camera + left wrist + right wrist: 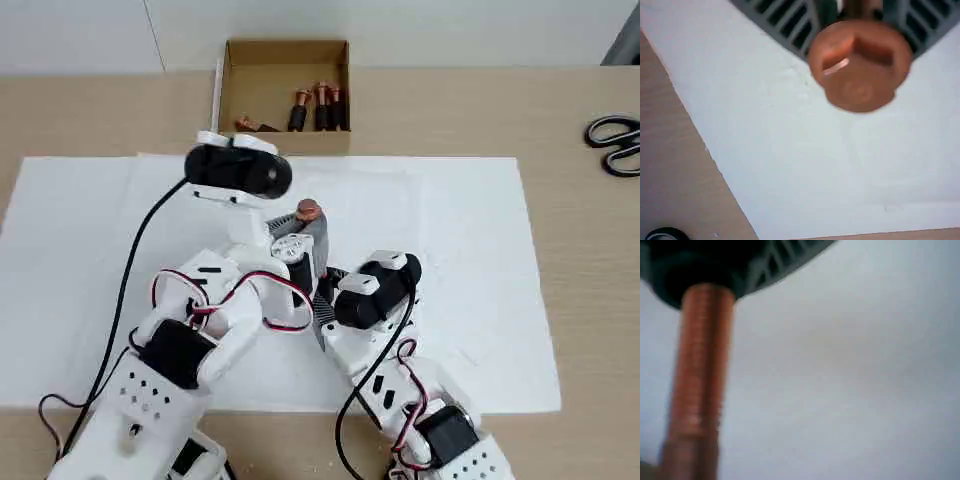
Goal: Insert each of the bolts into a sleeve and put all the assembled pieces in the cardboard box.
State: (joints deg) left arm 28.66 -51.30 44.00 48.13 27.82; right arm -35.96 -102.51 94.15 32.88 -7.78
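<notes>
Bolt (860, 65) of copper colour sits clamped in the left end effector (860, 7). Its broad round head pokes out past the grey ribbed fingers (785, 20) that close on it from both sides. From the high view the same head (308, 210) shows at the tip of the left end effector (305, 228), raised above the middle of the white paper sheet (450, 250) that covers the bench (580, 250).

In the right wrist view the threaded shank (700, 380) runs out of a dark round body, possibly a sleeve (670, 275), though the close framing leaves that uncertain. The right end effector (325, 295) lies just beside the left arm's wrist, low over the sheet. I cannot tell whether it is clenched or released.

Beyond the far edge of the sheet the cardboard box (270, 85) stands open on the bench. Several assembled pieces (322, 108) lie inside, most of them side by side near the right wall. One more (250, 125) lies at an angle in the near left corner.

A pair of scissors (615, 145) rests on the bare bench at the far right, well apart from both arms.
</notes>
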